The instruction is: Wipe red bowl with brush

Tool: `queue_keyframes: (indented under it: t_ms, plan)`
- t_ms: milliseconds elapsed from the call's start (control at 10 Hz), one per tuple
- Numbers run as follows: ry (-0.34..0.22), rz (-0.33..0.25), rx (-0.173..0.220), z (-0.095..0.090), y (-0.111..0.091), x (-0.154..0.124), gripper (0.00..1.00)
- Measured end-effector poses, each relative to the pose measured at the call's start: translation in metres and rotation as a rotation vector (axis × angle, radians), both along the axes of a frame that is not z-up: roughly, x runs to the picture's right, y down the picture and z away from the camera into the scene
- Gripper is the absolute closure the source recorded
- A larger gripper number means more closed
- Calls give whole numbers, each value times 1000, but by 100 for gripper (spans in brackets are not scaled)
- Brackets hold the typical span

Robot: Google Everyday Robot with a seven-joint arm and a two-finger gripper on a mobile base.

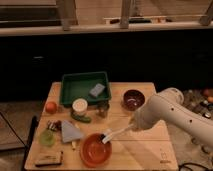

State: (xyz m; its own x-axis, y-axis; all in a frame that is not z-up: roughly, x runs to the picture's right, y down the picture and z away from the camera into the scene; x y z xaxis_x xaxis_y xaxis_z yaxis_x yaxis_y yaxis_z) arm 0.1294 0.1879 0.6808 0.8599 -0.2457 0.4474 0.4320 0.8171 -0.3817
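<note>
Status: gripper point(133, 125) holds brush point(116, 133) at rim of red bowl point(95, 151)

The gripper sits at the end of the white arm, right of the red bowl and above the wooden table point(145, 150). It is clamped on the upper end of the white handle. The brush slants down to the left, its head at the bowl's upper-right rim; contact cannot be confirmed. The red bowl stands near the table's front edge, and a maroon bowl point(133, 99) stands well apart behind.

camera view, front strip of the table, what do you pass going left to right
wooden block → red bowl → brush, head at the bowl's right rim → gripper, right of the bowl, holding the brush's handle end
</note>
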Motion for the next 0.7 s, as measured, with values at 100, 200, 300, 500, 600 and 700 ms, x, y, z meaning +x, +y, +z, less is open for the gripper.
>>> queue_keyframes:
  t_ms: [100, 200, 300, 500, 600, 700]
  plan:
    - [-14, -26, -2, -4, 3, -8, 97]
    - [-24, -49, -6, -7, 9, -14, 97]
    - [-34, -80, -18, -9, 22, -21, 97]
    - [-40, -114, -38, -7, 35, -26, 97]
    - [-42, -128, -46, -5, 41, -28, 97]
    - [-37, -140, -57, -1, 48, -28, 97]
